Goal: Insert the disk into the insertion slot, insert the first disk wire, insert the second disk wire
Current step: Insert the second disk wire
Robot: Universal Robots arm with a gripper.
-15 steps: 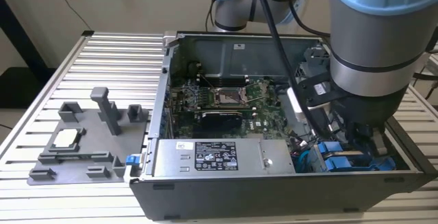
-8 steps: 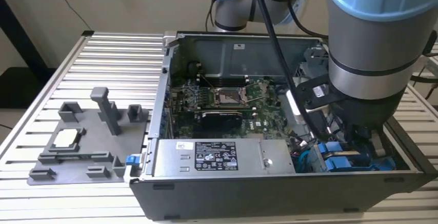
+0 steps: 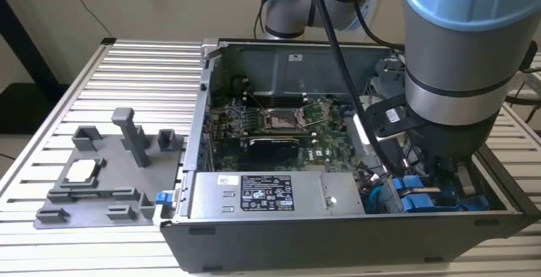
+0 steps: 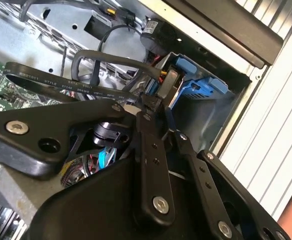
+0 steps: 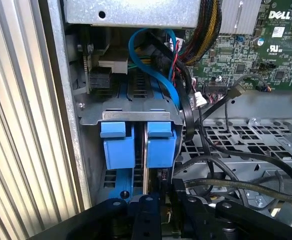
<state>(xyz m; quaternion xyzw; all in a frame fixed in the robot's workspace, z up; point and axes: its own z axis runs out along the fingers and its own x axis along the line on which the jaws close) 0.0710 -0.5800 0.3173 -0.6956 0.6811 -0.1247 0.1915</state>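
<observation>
Two blue carriers stand side by side in the grey drive cage, the insertion slot (image 5: 136,116). The disk (image 5: 161,145) is the one in line with my gripper, seated in its bay; the other carrier (image 5: 117,145) is next to it. My gripper (image 5: 161,194) sits just behind the disk's rear edge. In the second wrist view its fingers (image 4: 147,145) converge to the gripper tip (image 4: 153,100), part open, with a black wire connector (image 4: 169,84) just beyond it against the blue carrier (image 4: 196,82). Thin red and yellow leads run from that connector. In the exterior view the arm (image 3: 448,99) reaches down over the blue carriers (image 3: 422,196).
The open computer case holds a grey power-supply box (image 3: 275,194), a green motherboard (image 3: 279,118) and loose black cables (image 5: 226,170) beside the cage. A blue data cable (image 5: 158,70) loops above the carriers. A grey fixture plate (image 3: 101,175) lies on the slatted table at the exterior view's left.
</observation>
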